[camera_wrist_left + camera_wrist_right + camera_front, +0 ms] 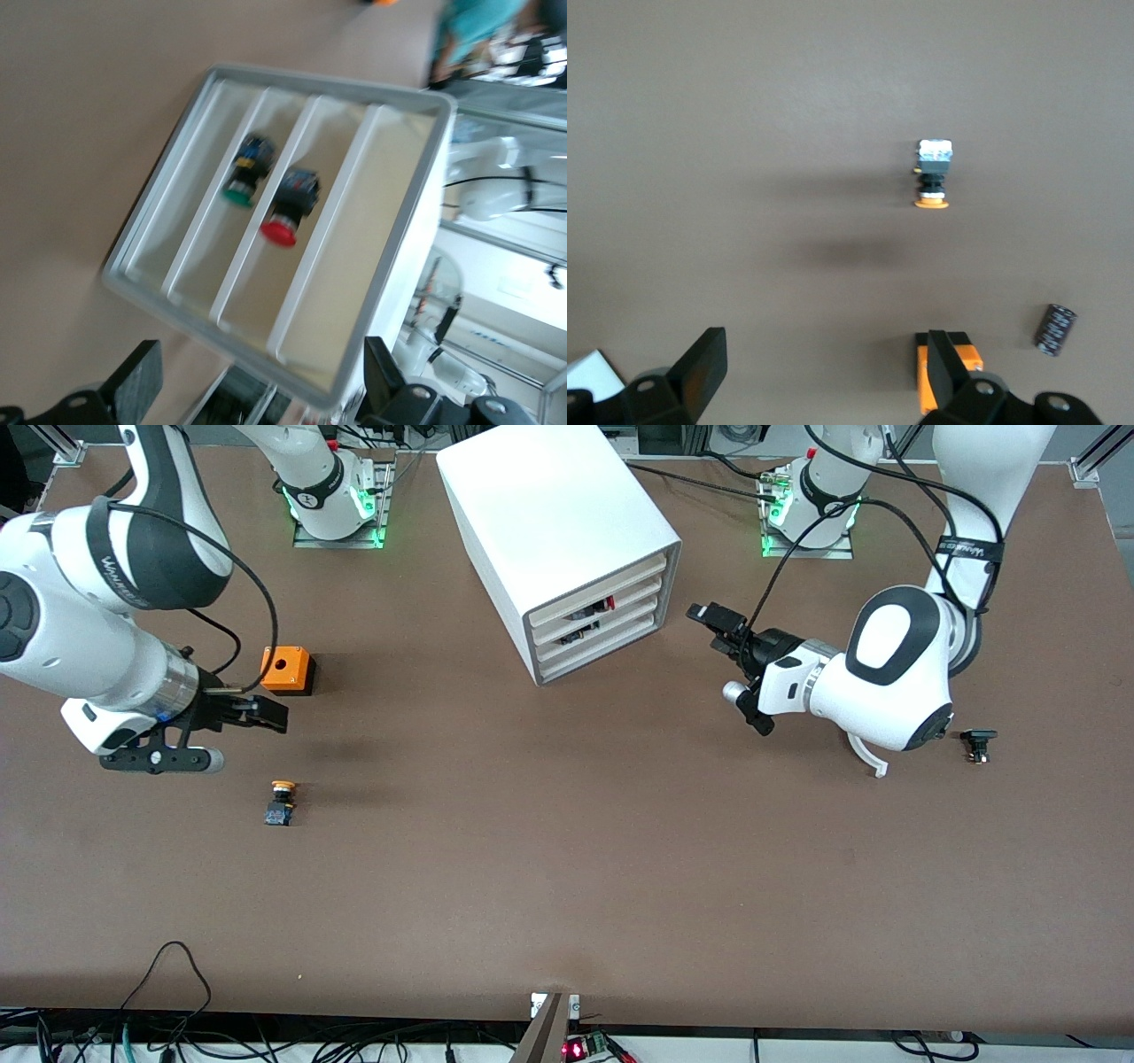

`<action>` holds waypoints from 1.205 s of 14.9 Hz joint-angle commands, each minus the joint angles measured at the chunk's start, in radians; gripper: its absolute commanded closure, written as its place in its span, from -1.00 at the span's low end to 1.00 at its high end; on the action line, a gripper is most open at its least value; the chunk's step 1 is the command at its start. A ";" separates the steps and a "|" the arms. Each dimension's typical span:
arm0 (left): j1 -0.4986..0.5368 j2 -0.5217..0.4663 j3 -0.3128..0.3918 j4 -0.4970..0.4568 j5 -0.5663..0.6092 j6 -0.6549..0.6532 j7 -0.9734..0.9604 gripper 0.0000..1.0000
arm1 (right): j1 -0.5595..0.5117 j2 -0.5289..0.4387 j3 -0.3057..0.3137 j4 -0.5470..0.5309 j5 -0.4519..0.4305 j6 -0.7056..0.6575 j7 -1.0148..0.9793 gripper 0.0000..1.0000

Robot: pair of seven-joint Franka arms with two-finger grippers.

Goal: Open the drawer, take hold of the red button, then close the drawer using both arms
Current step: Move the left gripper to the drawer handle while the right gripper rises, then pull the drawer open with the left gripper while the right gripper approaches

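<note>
1. At the middle of the table (567, 886), your white cabinet (554, 522) stands with its stacked drawer fronts angled toward the left arm's end; every drawer (595, 613) sits pushed in, none pulled out.

2. Beside the cabinet's front, your left gripper (716, 631) hangs in the air facing the drawers, its fingers (135, 386) spread apart with nothing between them.

3. Your front view gives only slivers of red and dark shapes through the drawer slots. The left wrist view looks straight into the cabinet (292, 221) and shows what those slivers are: the red-capped button (289, 209) lying in one drawer, and a green-capped button (246, 168) in the drawer next to it.

4. At the right arm's end of the table, your right gripper (266, 715) hovers over bare tabletop just beside the orange cube (288, 670), its fingers (700, 372) parted and holding nothing.

5. The yellow-capped button (281, 802) lies on its side nearer the front camera than the orange cube; the right wrist view shows it too (932, 173), along with the cube's edge (948, 376) and a small dark cylinder (1055, 329) that you cannot find in the front view.

6. Near the left arm's elbow, a small black part (978, 743) rests on the table, seen only from the front.
</note>
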 commanded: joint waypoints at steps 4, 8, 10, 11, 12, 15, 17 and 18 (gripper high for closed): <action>0.010 -0.062 -0.037 -0.268 -0.237 0.219 0.401 -0.32 | 0.099 0.099 0.001 0.154 -0.001 -0.051 0.223 -1.00; 0.006 -0.070 -0.048 -0.348 -0.270 0.228 0.451 -0.15 | 0.161 0.173 0.001 0.269 -0.001 -0.083 0.389 -1.00; 0.007 -0.070 -0.049 -0.380 -0.270 0.225 0.480 -0.14 | 0.181 0.199 0.001 0.311 -0.001 -0.086 0.458 -1.00; 0.006 -0.070 -0.058 -0.391 -0.273 0.225 0.481 -0.14 | 0.193 0.211 0.001 0.328 0.001 -0.086 0.490 -1.00; 0.006 -0.068 -0.072 -0.400 -0.273 0.227 0.481 -0.14 | 0.202 0.225 0.001 0.347 0.001 -0.086 0.526 -1.00; 0.001 -0.068 -0.107 -0.420 -0.281 0.280 0.481 -0.14 | 0.228 0.265 -0.001 0.401 0.012 -0.089 0.616 -1.00; 0.000 -0.068 -0.127 -0.428 -0.298 0.311 0.482 -0.14 | 0.239 0.288 0.001 0.436 0.012 -0.089 0.661 -1.00; 0.000 -0.068 -0.146 -0.428 -0.299 0.340 0.482 -0.14 | 0.242 0.300 0.001 0.456 0.012 -0.089 0.687 -1.00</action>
